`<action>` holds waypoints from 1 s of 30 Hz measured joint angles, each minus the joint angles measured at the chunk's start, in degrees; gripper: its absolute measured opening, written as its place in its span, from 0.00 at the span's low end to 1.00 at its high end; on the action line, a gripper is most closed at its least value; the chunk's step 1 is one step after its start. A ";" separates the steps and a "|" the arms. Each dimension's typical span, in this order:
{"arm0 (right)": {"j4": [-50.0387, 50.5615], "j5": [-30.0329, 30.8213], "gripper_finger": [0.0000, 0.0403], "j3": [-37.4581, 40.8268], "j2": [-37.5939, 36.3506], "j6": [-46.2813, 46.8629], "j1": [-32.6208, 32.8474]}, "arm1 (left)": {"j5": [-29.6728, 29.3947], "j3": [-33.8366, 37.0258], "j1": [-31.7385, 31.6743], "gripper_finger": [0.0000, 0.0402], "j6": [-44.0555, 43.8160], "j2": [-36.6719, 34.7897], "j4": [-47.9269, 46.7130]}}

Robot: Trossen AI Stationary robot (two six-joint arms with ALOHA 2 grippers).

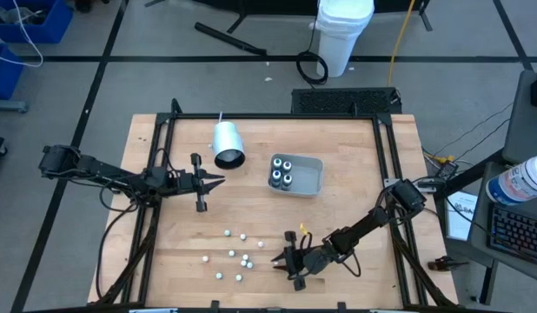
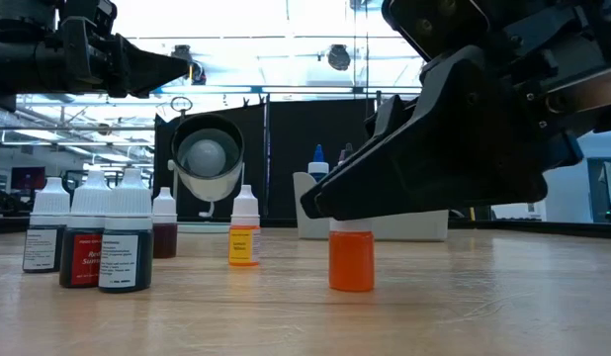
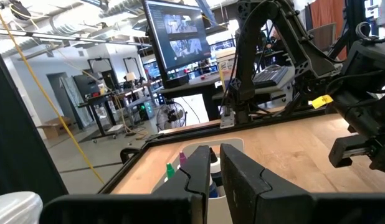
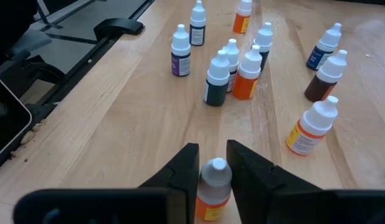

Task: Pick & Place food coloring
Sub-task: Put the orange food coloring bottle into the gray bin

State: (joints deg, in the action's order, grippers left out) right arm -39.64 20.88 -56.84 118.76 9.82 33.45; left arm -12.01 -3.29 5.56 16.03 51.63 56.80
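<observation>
Several small food coloring dropper bottles (image 4: 242, 68) with white caps stand upright on the wooden table (image 1: 338, 217), in its near middle part (image 1: 238, 256). One orange bottle (image 2: 351, 259) stands apart from them with my right gripper (image 4: 214, 168) shut on its top. That gripper (image 1: 286, 257) reaches in from the right and points toward the near left. My left gripper (image 1: 218, 181) hovers slightly open above the table's left middle, holding nothing and pointing right. My right gripper pinches the orange bottle's white cap (image 4: 215, 172) between its two fingers, one on each side. The fingers slant down at it from the table's right side. The bottle stands upright with its base (image 2: 351, 285) on the table.
A light grey tray (image 1: 316, 165) holding several bottles sits right of centre toward the far side. A white lamp stands at the far left, its mouth toward the near edge. A black frame (image 1: 386, 139) borders the table.
</observation>
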 joint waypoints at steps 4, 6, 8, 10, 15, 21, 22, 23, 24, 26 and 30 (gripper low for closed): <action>-0.09 0.00 0.13 0.00 0.00 0.00 0.00 | 0.00 0.00 0.00 0.12 0.00 0.00 0.00; 0.00 -0.01 0.13 0.00 -0.15 0.00 -0.04 | 0.00 0.00 0.00 0.12 0.00 -0.01 0.00; 0.10 -0.04 0.14 0.02 -0.36 0.00 -0.09 | 0.00 0.00 0.00 0.12 0.00 -0.02 0.00; 0.44 -0.04 0.15 0.11 -1.07 -0.24 -0.20 | 0.00 0.00 0.00 0.12 0.01 -0.01 0.00; 0.54 -0.09 0.16 0.11 -3.80 -1.83 -0.85 | 0.02 0.00 -0.02 0.12 0.00 0.00 0.00; 7.62 -0.07 0.13 0.11 -11.20 -6.48 -1.94 | 0.01 0.00 0.00 0.12 0.00 -0.01 0.00; 9.69 0.11 0.13 0.11 -12.98 -7.25 -2.19 | 0.02 0.00 0.00 0.12 0.00 -0.01 0.00; 11.70 0.29 0.14 0.11 -14.89 -7.90 -2.47 | 0.00 0.00 -0.02 0.12 0.00 -0.01 0.00; 13.94 1.04 0.14 0.11 -17.06 -8.57 -2.72 | 0.00 0.00 -0.02 0.12 0.00 -0.01 0.00; 18.88 3.56 0.15 0.09 -21.36 -9.58 -3.11 | 0.00 0.00 -0.01 0.12 0.00 0.00 0.00; 29.38 10.57 0.14 0.09 -29.60 -10.90 -4.00 | 0.00 0.00 -0.02 0.12 0.00 0.00 0.00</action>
State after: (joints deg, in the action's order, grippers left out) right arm -10.26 31.45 -56.75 89.16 -1.08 29.45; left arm -12.01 -3.29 5.54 16.03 51.64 56.80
